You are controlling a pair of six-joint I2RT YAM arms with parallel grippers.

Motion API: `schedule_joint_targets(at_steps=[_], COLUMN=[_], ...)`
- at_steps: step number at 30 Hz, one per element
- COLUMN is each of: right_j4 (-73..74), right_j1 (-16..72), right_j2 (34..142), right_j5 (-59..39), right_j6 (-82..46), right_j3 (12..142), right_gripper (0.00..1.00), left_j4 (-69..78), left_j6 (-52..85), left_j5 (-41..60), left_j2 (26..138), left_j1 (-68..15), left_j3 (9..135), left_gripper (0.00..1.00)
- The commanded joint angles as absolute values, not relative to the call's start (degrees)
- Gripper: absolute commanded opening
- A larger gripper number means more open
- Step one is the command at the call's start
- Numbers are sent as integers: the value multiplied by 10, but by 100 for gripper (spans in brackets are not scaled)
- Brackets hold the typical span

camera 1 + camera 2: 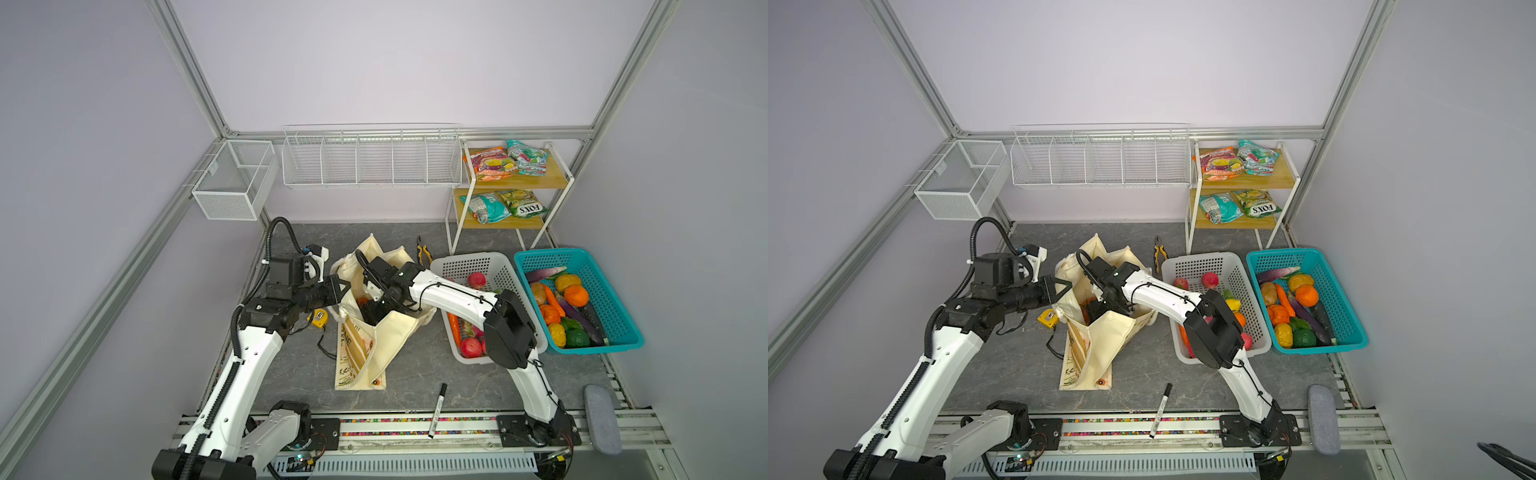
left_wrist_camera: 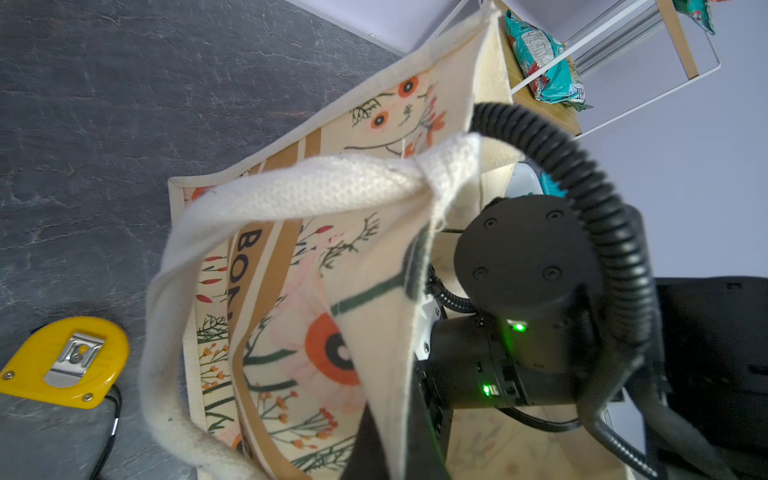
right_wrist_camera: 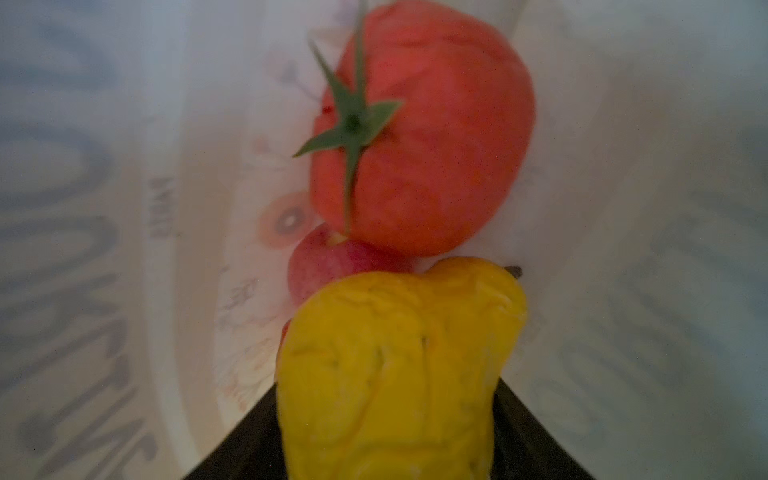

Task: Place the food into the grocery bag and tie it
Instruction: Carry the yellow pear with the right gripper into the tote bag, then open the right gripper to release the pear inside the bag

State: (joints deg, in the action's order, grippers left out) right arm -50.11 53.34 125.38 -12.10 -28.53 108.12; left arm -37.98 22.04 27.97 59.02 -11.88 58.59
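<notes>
Cream canvas, the grocery bag [image 1: 399, 332] stands open in the middle of the table [image 1: 415, 374]. At its left rim the left gripper [image 1: 341, 289] is pressed together on the fabric. The right gripper [image 1: 373, 309] reaches down inside. The right wrist view shows a yellow pear [image 3: 399, 365] between its 2 dark fingers [image 3: 528, 436], but I cannot tell whether they grip it. Beyond the pear lie a tomato [image 3: 428, 137] and a small red apple [image 3: 328, 262].

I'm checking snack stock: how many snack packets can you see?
4: orange-purple packet and teal-pink packet on the upper shelf; teal packet and green packet on the lower shelf. More may be hidden inside the grocery bag.
</notes>
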Motion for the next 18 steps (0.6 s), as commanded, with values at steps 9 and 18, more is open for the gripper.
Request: schedule_joint_targets(at_steps=[9, 18], right_j4=[-500, -577], right_j1=[514, 507], right_j2=[1225, 1197], right_j5=[-26, 106], right_j6=[-281, -261], right_j3=[1053, 1075], right_gripper=[89, 88], left_j4=[-361, -387], left_j6=[223, 219], left_j5=[274, 269], left_j2=[568, 560], left_j1=[-116, -116], left_j3=[592, 606], left_gripper=[0, 0])
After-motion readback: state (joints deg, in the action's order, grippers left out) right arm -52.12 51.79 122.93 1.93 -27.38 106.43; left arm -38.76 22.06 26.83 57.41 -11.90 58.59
